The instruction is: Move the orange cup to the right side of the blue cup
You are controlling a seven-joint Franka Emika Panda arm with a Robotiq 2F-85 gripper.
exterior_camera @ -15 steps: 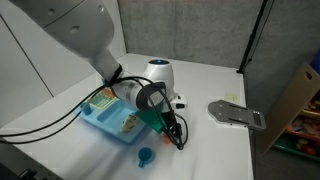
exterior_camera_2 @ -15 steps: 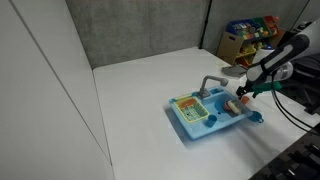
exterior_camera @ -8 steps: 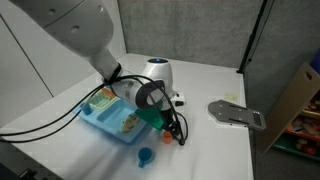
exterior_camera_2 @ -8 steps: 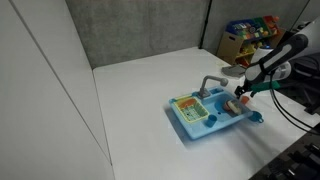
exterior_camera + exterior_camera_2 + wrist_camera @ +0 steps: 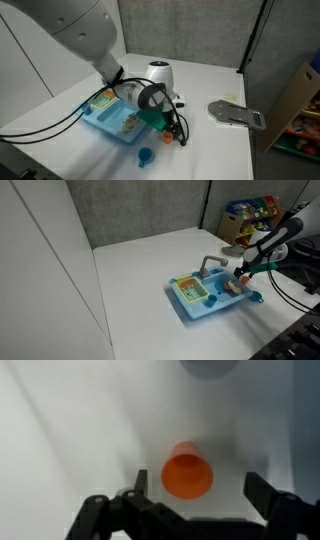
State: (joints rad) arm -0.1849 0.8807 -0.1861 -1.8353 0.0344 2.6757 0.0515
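claw (image 5: 195, 488) wide open, empty | wrist: orange cup (image 5: 188, 470) between jaws | wrist top edge: blue cup (image 5: 146, 156)

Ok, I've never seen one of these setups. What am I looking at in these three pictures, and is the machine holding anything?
This is a single robot arm with a two-fingered pincer at its end. Two pictures come from cameras standing outside the robot, looking at the same white table from different places. The third comes from a camera on the wrist, looking past the pincer's fingers. On the table are a blue toy sink, a small blue cup near it and a grey flat object. The wrist view shows a small orange cup in the gap between the open fingers, and neither finger appears to touch it. So nothing is held: the pincer is open, with the orange cup between its fingers.
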